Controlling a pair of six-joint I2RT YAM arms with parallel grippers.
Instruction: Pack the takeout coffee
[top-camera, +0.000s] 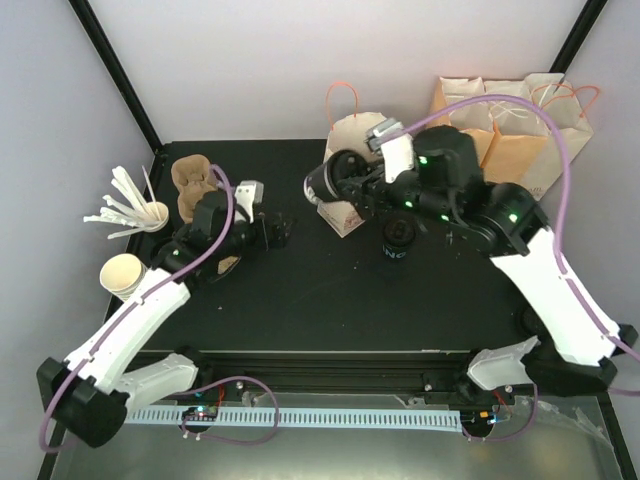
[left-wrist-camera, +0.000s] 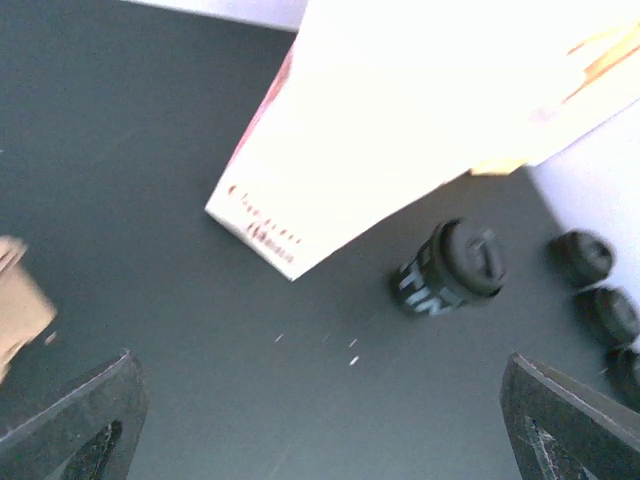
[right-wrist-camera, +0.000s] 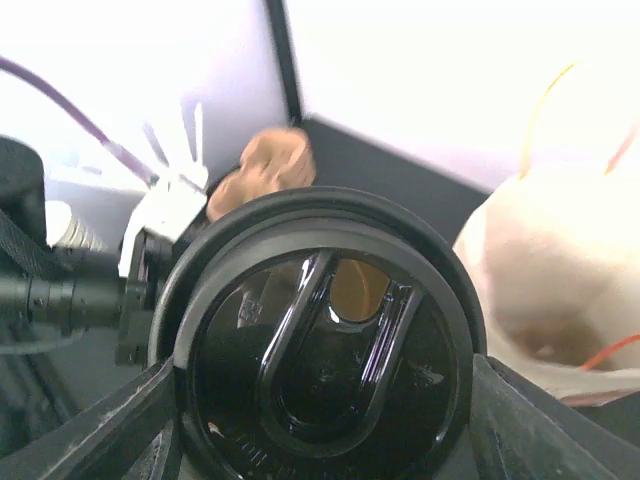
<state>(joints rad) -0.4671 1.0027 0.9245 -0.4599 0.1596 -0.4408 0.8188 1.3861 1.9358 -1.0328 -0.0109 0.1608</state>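
The takeout coffee hangs on its side above the desk, gripped across its body by the right claw. Its black lid faces right, just beside the open paper bag with orange handles. A second black lidded cup stands upright on the desk, near the bag's front and below the right arm. The left claw hovers wide open to the left, holding nothing. Loose black lids lie beyond the standing cup.
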